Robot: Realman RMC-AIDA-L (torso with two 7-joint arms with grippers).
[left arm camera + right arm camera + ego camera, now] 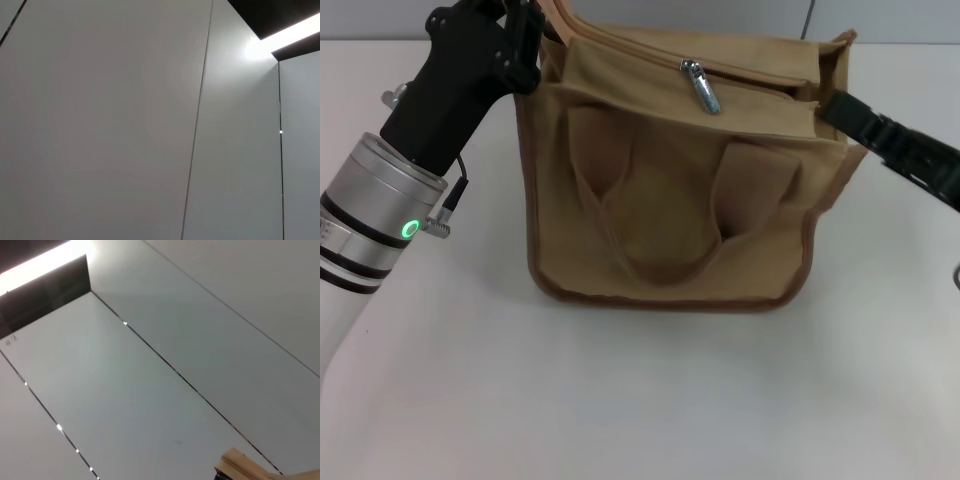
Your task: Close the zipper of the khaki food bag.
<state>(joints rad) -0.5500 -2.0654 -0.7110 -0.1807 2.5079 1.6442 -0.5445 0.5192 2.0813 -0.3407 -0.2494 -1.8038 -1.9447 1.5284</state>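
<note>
The khaki food bag [670, 200] stands on the white table, one loop handle hanging down the front face. Along the top panel runs the zipper [620, 58]; its silver pull tab [701, 86] lies about midway, and a dark gap shows to the right of it. My left gripper [532, 42] is at the bag's upper left corner, against the brown trim. At the upper right corner my right gripper [832, 106] touches the bag's end. The right wrist view catches only a scrap of the khaki fabric [240, 464]; the left wrist view shows just wall panels.
The white table [640, 400] stretches out in front of the bag and to both sides. My left arm's silver and black forearm [390, 200] crosses the table's left part, and the right arm's black link [920, 160] comes in from the right edge.
</note>
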